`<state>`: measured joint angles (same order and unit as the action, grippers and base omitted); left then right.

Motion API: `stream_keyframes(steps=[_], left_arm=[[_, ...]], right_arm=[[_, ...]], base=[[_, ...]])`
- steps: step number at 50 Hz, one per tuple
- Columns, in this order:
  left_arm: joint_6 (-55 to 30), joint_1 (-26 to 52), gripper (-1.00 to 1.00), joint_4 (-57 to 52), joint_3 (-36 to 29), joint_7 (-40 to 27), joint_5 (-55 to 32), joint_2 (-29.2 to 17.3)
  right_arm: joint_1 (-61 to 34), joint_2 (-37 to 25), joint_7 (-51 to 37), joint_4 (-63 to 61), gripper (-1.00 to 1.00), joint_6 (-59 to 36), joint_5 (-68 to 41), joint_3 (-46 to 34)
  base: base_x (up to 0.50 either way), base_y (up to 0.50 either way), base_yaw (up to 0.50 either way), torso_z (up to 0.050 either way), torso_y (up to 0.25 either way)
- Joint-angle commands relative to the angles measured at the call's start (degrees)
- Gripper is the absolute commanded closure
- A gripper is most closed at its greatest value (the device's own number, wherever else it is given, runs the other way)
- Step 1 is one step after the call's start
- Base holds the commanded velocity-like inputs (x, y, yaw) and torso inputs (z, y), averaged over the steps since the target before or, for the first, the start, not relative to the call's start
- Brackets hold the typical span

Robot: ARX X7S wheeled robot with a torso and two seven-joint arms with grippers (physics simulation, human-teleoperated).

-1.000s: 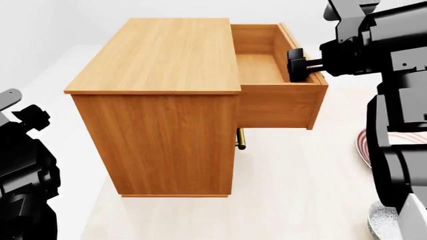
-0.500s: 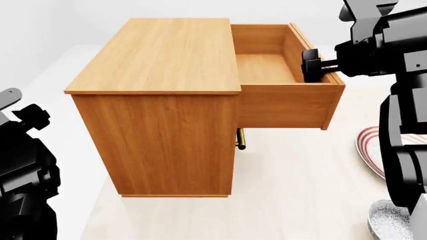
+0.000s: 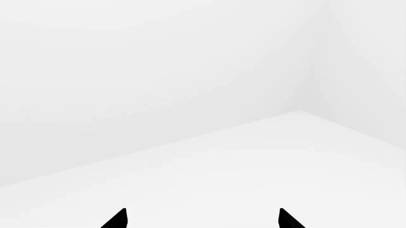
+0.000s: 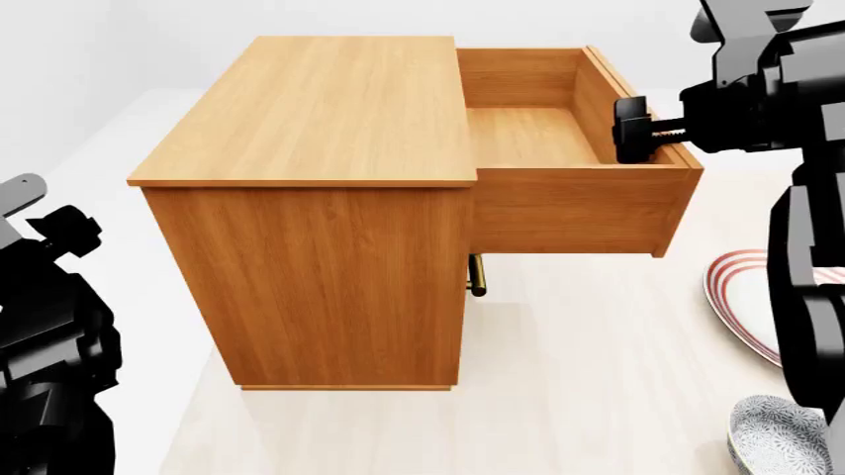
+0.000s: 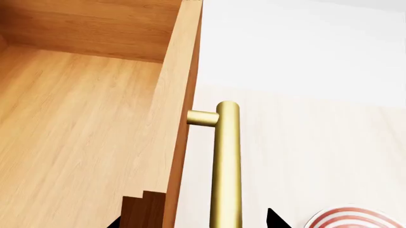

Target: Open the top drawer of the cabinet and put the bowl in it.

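The top drawer (image 4: 568,148) is seen drawn further out of the cabinet (image 4: 317,198) than half a second ago, and more of its bare wooden floor is exposed. The right hand (image 4: 636,129) has travelled with the drawer front; it is set over that front's upper edge at the brass bar handle (image 5: 227,166), but whether it is pinching the bar cannot be told, since only two dark tips show in the right wrist view. More of the red-ringed plate (image 4: 739,302) and of the bowl (image 4: 779,440) is now uncovered.

The cabinet is a boxy chest of orange-brown wood grain with a flat overhanging top. The handle is a smooth round brass rod carried on a short stub. The bowl (small, round, blue-grey speckled on white) stands on the pale desk (image 4: 595,376), near the plate and well apart from the drawer. A lower drawer's handle (image 4: 477,276) shows beneath.

The left hand (image 3: 201,219) is spread, with nothing between its tips, before blank white surfaces.
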<state>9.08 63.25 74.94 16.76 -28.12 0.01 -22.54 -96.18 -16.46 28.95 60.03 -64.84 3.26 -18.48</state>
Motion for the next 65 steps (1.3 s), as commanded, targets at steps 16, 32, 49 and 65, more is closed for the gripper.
stream_keyframes(steps=[16, 32, 49, 65], left_arm=[[0.1, 0.1, -1.00, 0.0, -0.1, 0.0, -0.1, 0.1], [0.1, -0.1, -1.00, 0.0, -0.4, -0.1, 0.0, 0.3], [-0.1, 0.1, -1.00, 0.0, -0.3, -0.1, -0.1, -0.4], [0.0, 0.3, -1.00, 0.0, 0.2, 0.0, -0.3, -1.1]], right_arm=[[-0.2, -1.2, -1.2, 2.9, -1.00, 2.7, 2.5, -1.1], [-6.5, -2.0, -6.1, 3.9, -1.00, 2.2, -6.4, 14.3], [-2.1, -5.7, -2.5, -20.3, -1.00, -12.3, -7.8, 10.7], [-0.2, -37.9, -37.3, -44.5, -1.00, -25.0, -69.7, -7.0]], base=[[0.00, 0.00, 0.00, 0.000, 0.000], [0.00, 0.00, 0.00, 0.000, 0.000], [0.00, 0.00, 0.00, 0.000, 0.000], [0.00, 0.00, 0.00, 0.000, 0.000]])
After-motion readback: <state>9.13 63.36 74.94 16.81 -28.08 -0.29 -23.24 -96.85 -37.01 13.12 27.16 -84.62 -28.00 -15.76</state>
